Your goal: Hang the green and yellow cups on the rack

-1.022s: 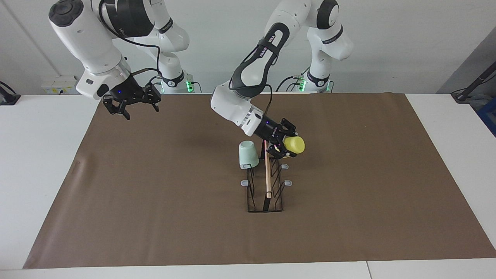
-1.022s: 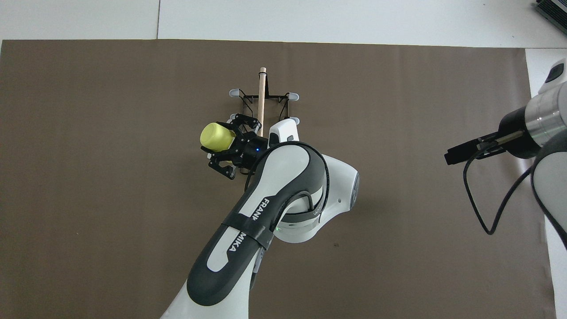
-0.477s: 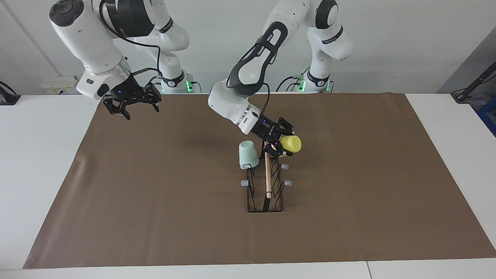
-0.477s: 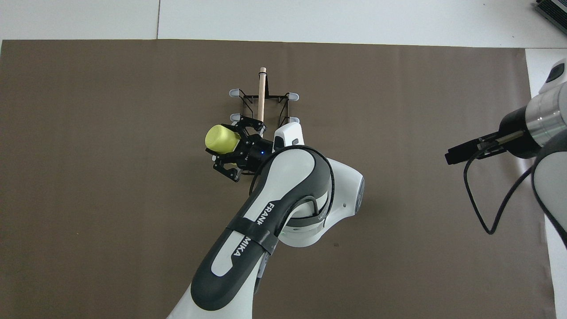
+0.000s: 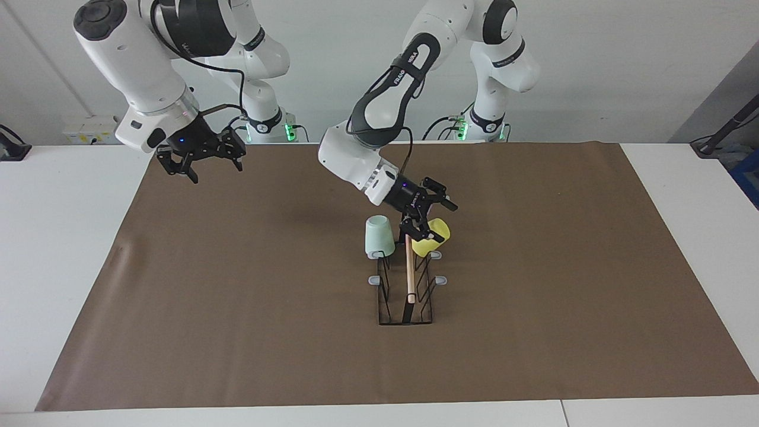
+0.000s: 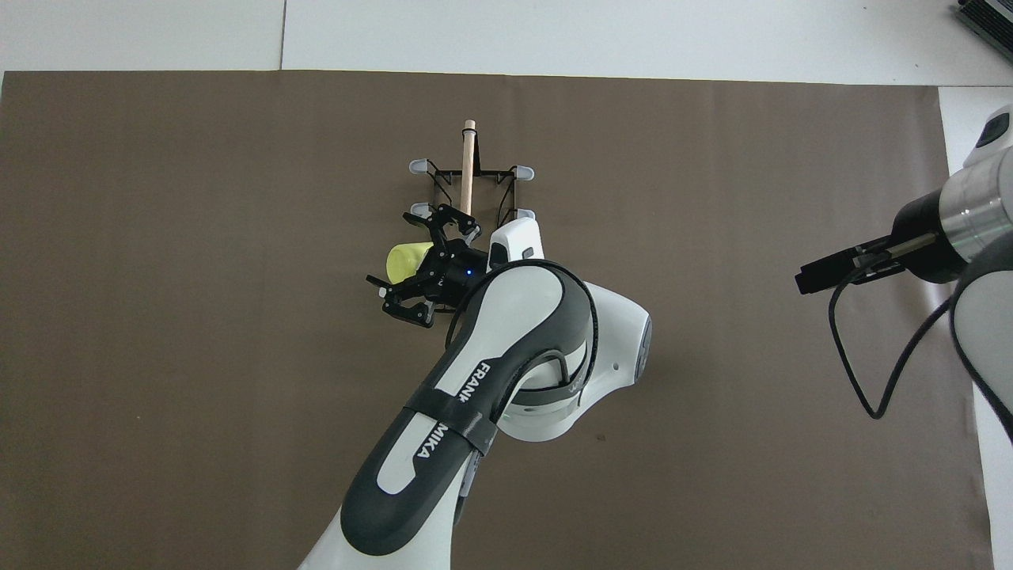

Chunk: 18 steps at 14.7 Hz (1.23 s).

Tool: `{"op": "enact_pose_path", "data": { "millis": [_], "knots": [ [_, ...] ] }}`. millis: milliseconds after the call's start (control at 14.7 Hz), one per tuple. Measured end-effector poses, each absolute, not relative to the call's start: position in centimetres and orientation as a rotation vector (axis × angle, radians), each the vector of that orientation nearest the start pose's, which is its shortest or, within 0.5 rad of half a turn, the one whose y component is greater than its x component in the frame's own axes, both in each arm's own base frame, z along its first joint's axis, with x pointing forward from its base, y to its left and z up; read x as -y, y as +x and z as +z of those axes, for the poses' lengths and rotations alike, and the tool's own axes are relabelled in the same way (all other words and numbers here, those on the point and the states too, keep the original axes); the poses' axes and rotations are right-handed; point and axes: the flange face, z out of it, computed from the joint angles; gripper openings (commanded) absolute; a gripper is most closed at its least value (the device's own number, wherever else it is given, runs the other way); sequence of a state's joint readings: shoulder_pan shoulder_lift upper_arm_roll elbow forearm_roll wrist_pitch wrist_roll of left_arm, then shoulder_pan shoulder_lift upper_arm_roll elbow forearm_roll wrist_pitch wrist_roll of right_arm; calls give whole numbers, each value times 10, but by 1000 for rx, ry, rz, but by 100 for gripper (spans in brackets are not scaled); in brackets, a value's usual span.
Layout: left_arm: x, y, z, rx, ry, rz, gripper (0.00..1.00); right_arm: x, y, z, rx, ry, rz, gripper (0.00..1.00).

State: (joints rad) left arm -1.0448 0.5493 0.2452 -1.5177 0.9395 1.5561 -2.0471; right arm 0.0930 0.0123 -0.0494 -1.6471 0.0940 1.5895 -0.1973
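The black wire rack [image 5: 384, 296] with its wooden rod [image 6: 468, 158] stands mid-mat. A pale green cup [image 5: 379, 236] hangs upside down on a prong on the right arm's side; in the overhead view the left arm hides it. The yellow cup [image 5: 433, 238] [image 6: 398, 259] sits tilted on the prong across the rod, at the rack's end nearer the robots. My left gripper [image 5: 428, 217] [image 6: 407, 252] is open around it, its fingers spread well apart and one finger overlapping the cup. Over the mat's corner near its base, my right gripper [image 5: 198, 163] [image 6: 809, 279] waits open.
A brown mat [image 5: 237, 332] covers most of the white table [image 5: 59, 237]. Free grey-tipped prongs [image 5: 441, 279] stick out on both sides of the rack. A black cable [image 6: 851, 372] loops from the right arm.
The left gripper has opened and let go of the yellow cup, which dropped a little and now sits tilted on the rack's prong. The right arm has not moved.
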Motion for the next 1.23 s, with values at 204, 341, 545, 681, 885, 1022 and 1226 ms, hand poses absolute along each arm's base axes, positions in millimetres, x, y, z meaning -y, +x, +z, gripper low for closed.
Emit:
{"op": "enact_pose_path", "data": {
  "millis": [204, 341, 545, 681, 885, 1022, 1226],
  "knots": [
    [432, 504, 374, 1075, -1971, -1234, 100, -38, 555, 583, 369, -3019, 97, 100],
    [429, 510, 385, 1097, -1975, -1240, 100, -39, 555, 583, 372, -3018, 97, 100],
    [397, 536, 425, 1081, -2067, -1145, 100, -38, 556, 583, 368, -3019, 97, 100],
    [355, 561, 466, 1061, -2163, -1037, 100, -38, 556, 583, 368, -3019, 97, 100],
    [294, 590, 503, 1047, -2292, -925, 100, -38, 556, 583, 368, -3019, 97, 100],
    [258, 608, 513, 1050, -2384, -859, 100, -38, 556, 583, 368, -3019, 97, 100],
    [195, 631, 535, 1009, -2542, -736, 100, -38, 556, 583, 368, -3019, 97, 100]
  ]
}}
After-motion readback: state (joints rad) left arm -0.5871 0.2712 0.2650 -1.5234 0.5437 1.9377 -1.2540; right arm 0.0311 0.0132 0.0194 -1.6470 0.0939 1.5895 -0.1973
